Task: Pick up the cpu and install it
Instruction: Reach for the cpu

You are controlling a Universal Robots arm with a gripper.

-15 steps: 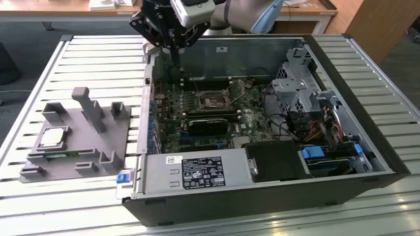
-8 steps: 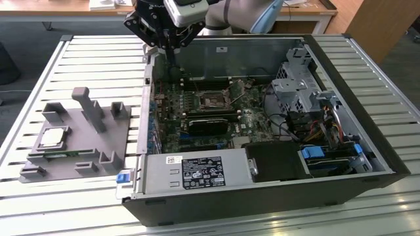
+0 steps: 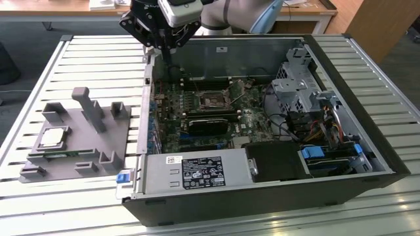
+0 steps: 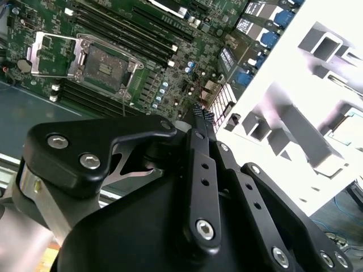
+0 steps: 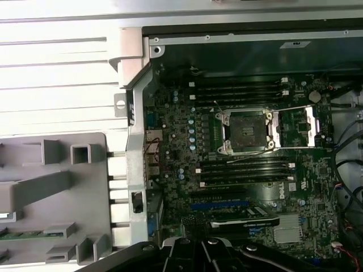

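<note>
1. While I hang above the far corner of the open computer case, toward the exterior view's left, my gripper has its fingers pressed together with nothing between them (in the second wrist view the ribbed fingertips meet at a single point).
2. The cpu lies flat, silver top up, on the grey tray. It is outside the case, at the exterior view's left and well apart from my gripper.
3. A green memory stick lies on the same tray just beside the cpu. In the first wrist view it sits in a slot of the tray.
4. Inside the case, on the motherboard, the square socket is uncovered. In both wrist views its dark contact field is bare, and the metal bracket lies swung open beside it.
5. Case and tray rest side by side on the slatted white table.
</note>
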